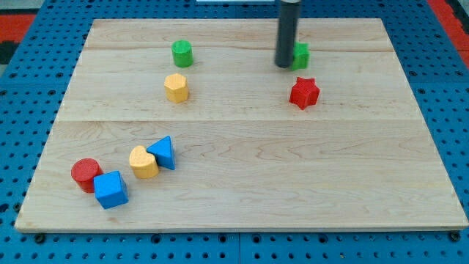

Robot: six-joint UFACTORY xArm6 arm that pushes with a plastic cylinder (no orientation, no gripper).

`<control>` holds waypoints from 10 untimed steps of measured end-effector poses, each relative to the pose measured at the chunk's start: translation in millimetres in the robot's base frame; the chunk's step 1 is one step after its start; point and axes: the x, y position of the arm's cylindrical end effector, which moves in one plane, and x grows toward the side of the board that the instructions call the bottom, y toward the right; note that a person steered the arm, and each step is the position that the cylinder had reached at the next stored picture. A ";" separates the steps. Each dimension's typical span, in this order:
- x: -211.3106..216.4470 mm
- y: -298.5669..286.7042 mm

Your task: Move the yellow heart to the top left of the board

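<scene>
The yellow heart [143, 162] lies at the lower left of the wooden board [242, 183], touching a blue triangle [164, 152] on its right. My tip [283, 65] is at the upper right of the board, far from the heart. It stands just left of a green block [300, 55], which it partly hides. A red star [303, 92] lies just below and to the right of the tip.
A green cylinder [182, 53] and a yellow hexagon [176, 86] sit at the upper left centre. A red cylinder [86, 174] and a blue cube [111, 189] lie left of the heart, near the board's bottom left corner.
</scene>
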 end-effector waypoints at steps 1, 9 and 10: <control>33.1 -24.6; 245.1 -293.7; 223.4 -324.6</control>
